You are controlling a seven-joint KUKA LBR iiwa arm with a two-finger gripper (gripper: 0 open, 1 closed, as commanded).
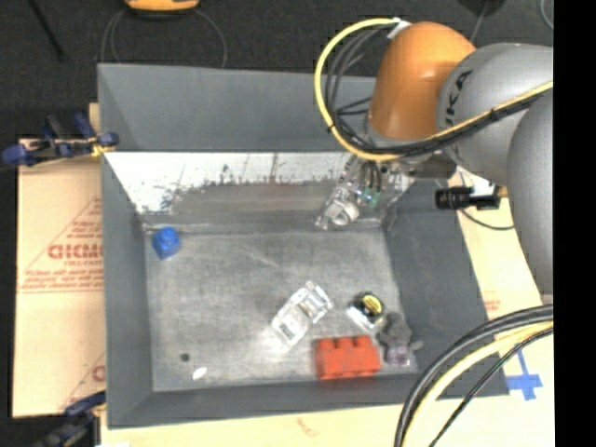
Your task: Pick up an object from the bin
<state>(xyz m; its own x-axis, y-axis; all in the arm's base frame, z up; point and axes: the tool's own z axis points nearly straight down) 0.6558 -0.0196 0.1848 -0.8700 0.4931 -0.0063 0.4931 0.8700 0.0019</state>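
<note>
While the gripper (358, 198) hangs by the far wall of the bin (126, 277), towards its right corner, we cannot tell whether it stands wide or closed. A pale glassy shape (335, 214) at its tip could be its own part or a thing held, and we leave that open. We judge the step to be either the approach or the carrying away, since nothing loose lies plainly beneath it. If nothing is held, the next move calls for a reach to the near right corner. Most things lie close together there: a clear plastic piece (301, 313), a small yellow-and-black thing (368, 307), a grey-and-purple thing (396, 340) and a red block (348, 357). A blue thing (166, 241) sits well apart at the far left.
</note>
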